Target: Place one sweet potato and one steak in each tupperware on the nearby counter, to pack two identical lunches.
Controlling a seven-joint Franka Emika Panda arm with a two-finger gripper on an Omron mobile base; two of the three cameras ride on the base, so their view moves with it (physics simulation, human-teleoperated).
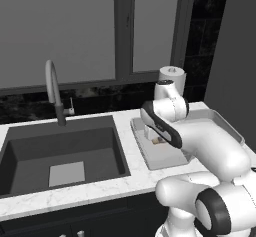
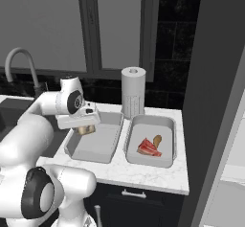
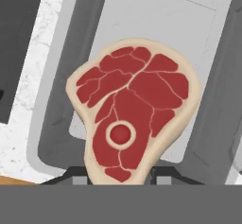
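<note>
1 marbled steak – gripped, over tupperware

We see a glossy white arm built of thick, rounded, tube-like links with smooth bulbous shells. Black bands mark the joints: a broad dark ring with a grey centre shows on the lower shoulder segment, and a curved black seam runs along the forearm. A round dark cap with a pale hub sits on the wrist. The end effector hangs from a flat white block, with small dark fingertips.
</note>
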